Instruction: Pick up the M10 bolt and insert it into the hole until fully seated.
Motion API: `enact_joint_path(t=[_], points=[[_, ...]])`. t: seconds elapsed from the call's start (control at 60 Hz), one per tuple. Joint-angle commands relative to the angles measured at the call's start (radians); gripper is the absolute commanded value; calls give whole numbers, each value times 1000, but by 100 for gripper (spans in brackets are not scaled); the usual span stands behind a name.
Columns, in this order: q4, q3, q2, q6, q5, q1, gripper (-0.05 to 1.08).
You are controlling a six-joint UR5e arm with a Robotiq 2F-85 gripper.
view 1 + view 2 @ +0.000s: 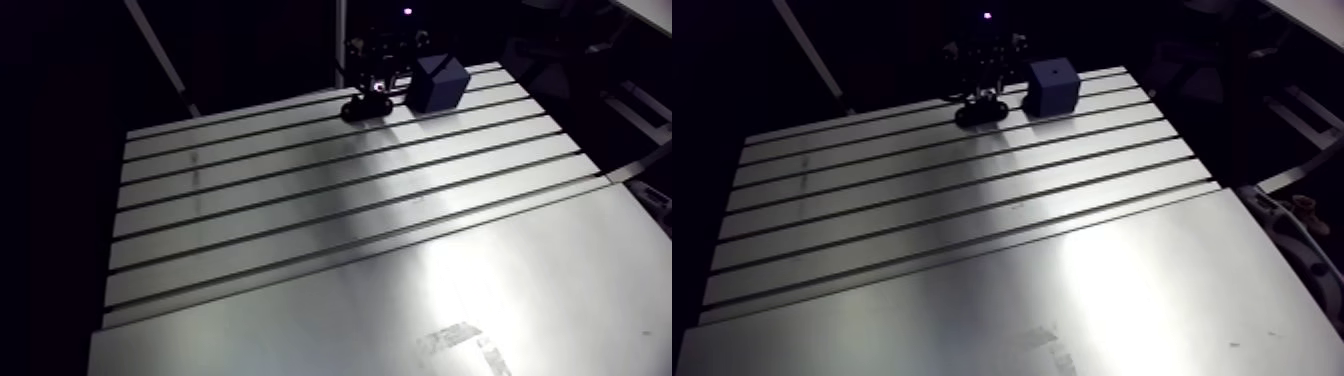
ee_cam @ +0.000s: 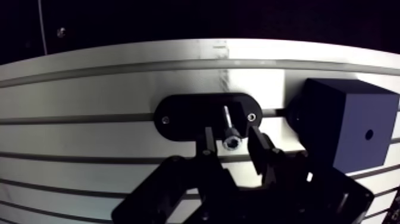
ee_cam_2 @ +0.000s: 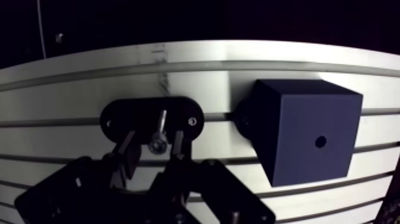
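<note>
A silver M10 bolt (image 2: 229, 124) stands in a black oval holder (image 2: 178, 116) on the slotted table, its socket head toward the wrist camera. My gripper (image 2: 233, 142) is low over the holder. Its two fingers (image 3: 177, 145) straddle the bolt's head with a small gap on each side, so it is open. A dark blue cube (image 3: 300, 128) sits right beside the holder, and a small round hole (image 3: 320, 142) shows in its near face. In the arm view the gripper (image 1: 376, 88) hangs at the table's far edge over the holder (image 1: 365, 108), beside the cube (image 1: 437, 82).
The slotted aluminium table (image 1: 330, 200) runs from the holder toward the camera, and a smooth plate (image 1: 450, 310) covers its near part. The table's far edge lies just beyond the holder and cube.
</note>
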Motion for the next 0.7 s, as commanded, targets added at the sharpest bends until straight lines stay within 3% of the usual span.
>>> enact_joint_path(t=[0.017,0.7], points=[[1,-2,-1,0,-11,1,60],[3,0,-2,0,-7,2,63]])
